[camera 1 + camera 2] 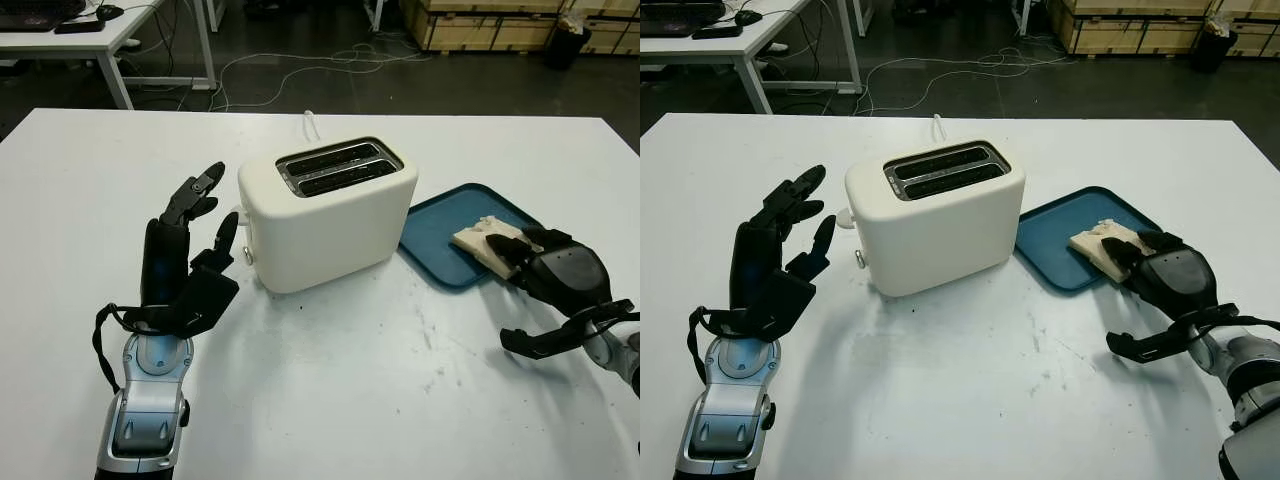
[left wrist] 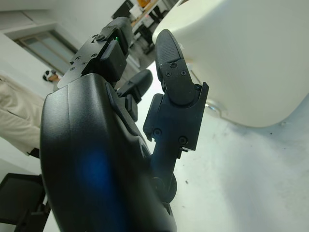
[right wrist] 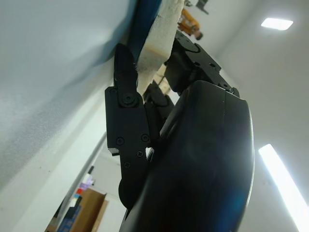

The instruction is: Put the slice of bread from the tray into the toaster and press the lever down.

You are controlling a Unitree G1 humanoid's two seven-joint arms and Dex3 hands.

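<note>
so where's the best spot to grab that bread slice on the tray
Probably by its near edge, pinched across its thickness, coming from the robot's right. The bread slice lies flat on the blue tray at its near right corner, and the right hand is already at that edge. The toaster stands on its left.

bread slice [image 1: 486, 243] flat on blue tray [image 1: 437, 238] | cream toaster [image 1: 328, 212] upright (slots empty)

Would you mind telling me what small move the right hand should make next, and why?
Probably close the fingers and lift: the right hand is at the bread slice, which still lies on the blue tray. The toaster slots are empty; the left hand is open beside it.
</note>
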